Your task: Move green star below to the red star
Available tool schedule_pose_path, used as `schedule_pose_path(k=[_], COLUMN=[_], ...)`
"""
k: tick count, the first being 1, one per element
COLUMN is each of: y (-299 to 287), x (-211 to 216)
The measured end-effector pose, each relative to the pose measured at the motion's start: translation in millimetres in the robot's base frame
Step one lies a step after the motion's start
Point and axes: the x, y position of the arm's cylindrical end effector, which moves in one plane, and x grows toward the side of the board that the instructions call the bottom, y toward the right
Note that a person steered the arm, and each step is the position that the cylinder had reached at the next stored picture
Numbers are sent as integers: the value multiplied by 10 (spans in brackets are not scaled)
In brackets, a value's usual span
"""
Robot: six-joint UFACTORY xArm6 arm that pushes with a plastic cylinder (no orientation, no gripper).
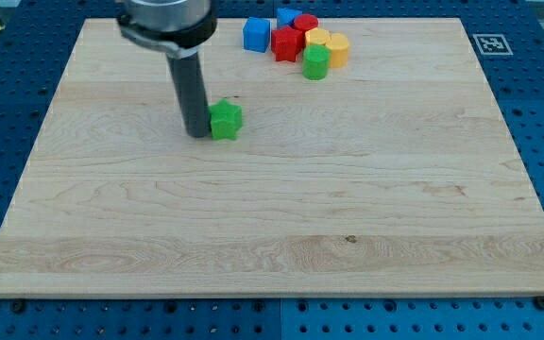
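Observation:
The green star (226,120) lies on the wooden board (272,217), left of centre in the upper part. My tip (197,133) stands right against the green star's left side. The red star (287,43) sits in a cluster of blocks at the view's top, up and to the right of the green star. The rod rises from the tip toward the view's top, and the arm's dark body hides part of the board's top edge.
The cluster at the top holds a blue cube (257,35), a blue block (288,17), a red cylinder (306,24), two yellow blocks (336,49), and a green block (315,63). A marker tag (487,43) sits off the board's top right corner.

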Motion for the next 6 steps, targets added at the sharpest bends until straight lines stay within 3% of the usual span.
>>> schedule_pose_path(k=[2, 3, 4, 6], y=[710, 728, 783, 846], x=[-185, -138, 294, 289])
